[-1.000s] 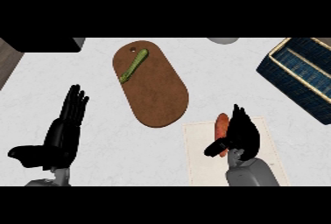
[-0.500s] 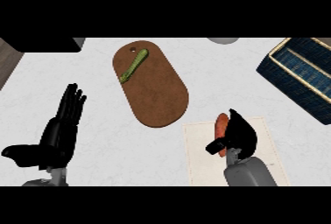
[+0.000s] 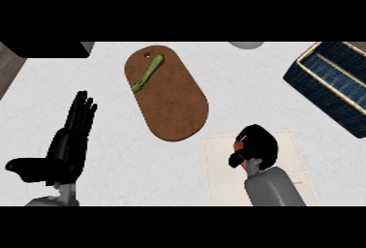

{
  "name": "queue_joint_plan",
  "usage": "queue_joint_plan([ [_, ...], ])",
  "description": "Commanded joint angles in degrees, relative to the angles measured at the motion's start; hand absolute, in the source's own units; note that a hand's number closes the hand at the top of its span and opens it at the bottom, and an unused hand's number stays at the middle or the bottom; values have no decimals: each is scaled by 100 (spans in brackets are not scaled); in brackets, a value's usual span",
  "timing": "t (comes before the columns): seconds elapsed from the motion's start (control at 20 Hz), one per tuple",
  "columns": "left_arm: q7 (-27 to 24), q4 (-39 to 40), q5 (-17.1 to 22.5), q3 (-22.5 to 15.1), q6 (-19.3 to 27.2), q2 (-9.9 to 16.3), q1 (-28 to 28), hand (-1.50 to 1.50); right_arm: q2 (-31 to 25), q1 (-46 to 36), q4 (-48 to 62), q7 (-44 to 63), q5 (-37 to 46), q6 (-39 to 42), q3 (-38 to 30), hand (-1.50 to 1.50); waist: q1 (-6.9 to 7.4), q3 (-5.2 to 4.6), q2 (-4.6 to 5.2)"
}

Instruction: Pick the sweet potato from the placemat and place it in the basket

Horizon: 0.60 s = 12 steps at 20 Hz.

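Sweet potato (image 3: 244, 145): orange-red, mostly hidden, lying on the pale placemat (image 3: 293, 145). Right hand (image 3: 256, 147): fingers curled around it from above. Left hand (image 3: 71, 140): flat, fingers straight, grasping nothing.

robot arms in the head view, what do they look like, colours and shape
Two smooth grey rounded forearms come in from the lower edge. Each ends in a glossy black hand with fingers and a thumb: the left hand and the right hand. No cables, markings or sleeves show.
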Motion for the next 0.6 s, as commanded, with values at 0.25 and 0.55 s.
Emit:
queue_joint_plan([
  [0.25, 25, -266, -406, -104, 9, -346, 274, 0, 42, -391, 641, 68, 291, -268, 157, 150, 16, 11, 15],
  [0.55, 55, -46, -190, -54, -209, -289, -170, 0, -543, -2609, 2573, -197, 318, -535, -1327, 150, 363, 22, 196],
])
